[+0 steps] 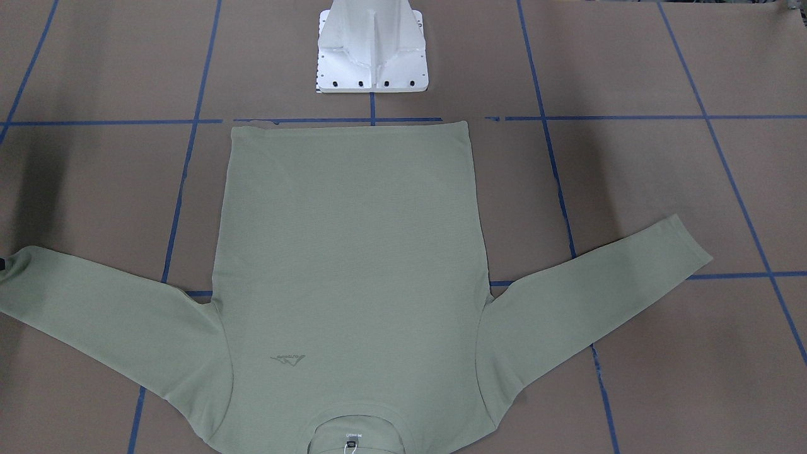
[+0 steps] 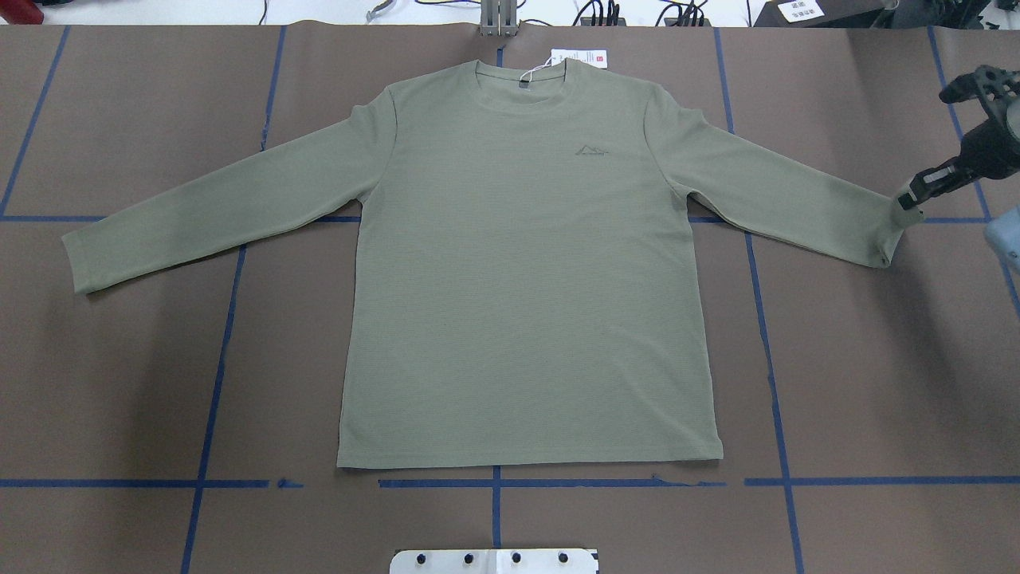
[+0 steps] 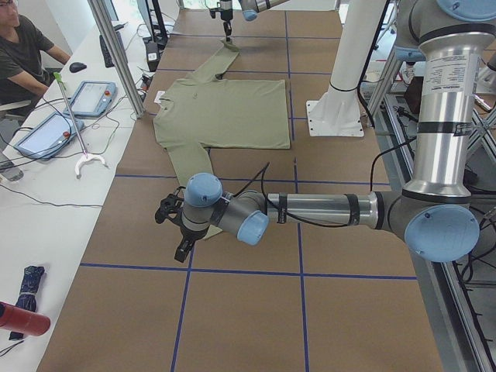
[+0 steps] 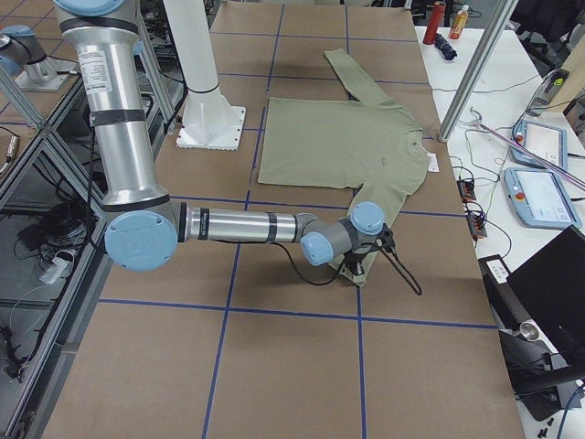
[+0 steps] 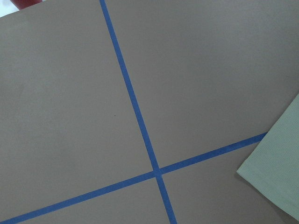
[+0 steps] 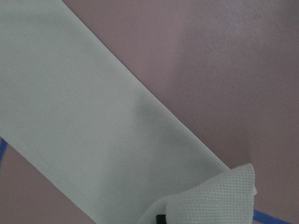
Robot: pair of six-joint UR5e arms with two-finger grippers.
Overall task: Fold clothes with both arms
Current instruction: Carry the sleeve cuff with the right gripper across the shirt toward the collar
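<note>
The right black two-finger gripper (image 2: pixel 911 199) is closed on the cuff of a sage-green long-sleeved knit shirt (image 2: pixel 526 279). Its narrow tips pinch one corner of the right sleeve's end. From that gripper the sleeve runs inward to the body of the shirt, which lies flat and chest-up on the brown paper-covered desk (image 2: pixel 876 359) with blue tape lines. Both sleeves are spread outward.

The left black gripper (image 3: pixel 177 232) shows only from the side, held high above the desk. I cannot tell how far it is open.

The right wrist camera shows the pinched cuff (image 6: pixel 210 196) bunched and lifted off the desk, while the rest of the sleeve lies flat. The left wrist camera shows only a corner of the other cuff (image 5: pixel 280 172) beside a tape crossing.

The white paper hang tag (image 2: pixel 579 57) at the collar is plain from overhead. The front-facing view has the right gripper (image 1: pixel 3 263) as a dark sliver at its edge, and shows the white metal pedestal (image 1: pixel 372 50) beyond the hem.
</note>
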